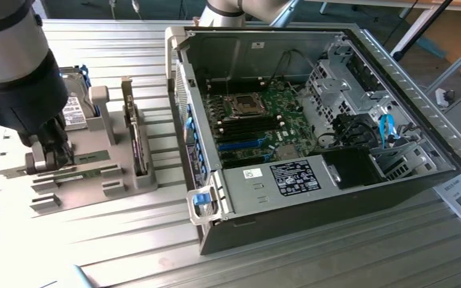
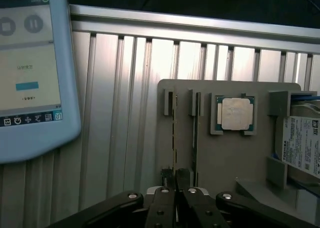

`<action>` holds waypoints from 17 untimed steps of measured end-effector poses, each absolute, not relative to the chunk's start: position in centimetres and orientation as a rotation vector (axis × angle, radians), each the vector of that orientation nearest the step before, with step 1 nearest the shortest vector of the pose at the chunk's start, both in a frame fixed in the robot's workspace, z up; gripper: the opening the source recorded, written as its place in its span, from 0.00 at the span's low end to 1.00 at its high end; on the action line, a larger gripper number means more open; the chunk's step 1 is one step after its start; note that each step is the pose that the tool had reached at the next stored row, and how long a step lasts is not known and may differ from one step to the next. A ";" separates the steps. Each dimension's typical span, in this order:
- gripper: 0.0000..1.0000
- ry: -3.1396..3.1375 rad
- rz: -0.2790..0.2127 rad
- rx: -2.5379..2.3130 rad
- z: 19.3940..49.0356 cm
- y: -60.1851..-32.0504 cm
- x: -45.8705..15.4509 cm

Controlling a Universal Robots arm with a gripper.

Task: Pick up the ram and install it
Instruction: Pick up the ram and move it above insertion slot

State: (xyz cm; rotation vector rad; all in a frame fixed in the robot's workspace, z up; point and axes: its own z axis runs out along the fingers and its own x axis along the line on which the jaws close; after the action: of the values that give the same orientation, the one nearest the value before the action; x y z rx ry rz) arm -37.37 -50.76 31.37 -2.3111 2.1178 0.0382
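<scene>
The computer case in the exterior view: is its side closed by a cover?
No, the computer case lies open on its side, and the green motherboard inside it is plainly visible.

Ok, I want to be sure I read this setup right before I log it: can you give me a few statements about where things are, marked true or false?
1. The computer case is open, with its motherboard in sight. True.
2. The gripper is inside the computer case. False: it is down at the gray holder, outside the case on the exterior view's left.
3. A silver processor chip lies in a recess of the gray holder. True.
4. The tablet has a dark screen. False: its screen is lit.
5. A labelled hard drive sits in the gray holder too. True.
</scene>
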 end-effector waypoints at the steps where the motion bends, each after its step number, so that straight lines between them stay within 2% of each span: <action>1: 0.13 2.118 0.038 -2.311 31.8 -50.8 -37.4; 17: 0.13 2.117 0.037 -2.311 36.6 -50.8 -37.4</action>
State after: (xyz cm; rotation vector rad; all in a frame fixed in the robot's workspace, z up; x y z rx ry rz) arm -37.38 -50.76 36.60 -2.3107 2.1174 0.0375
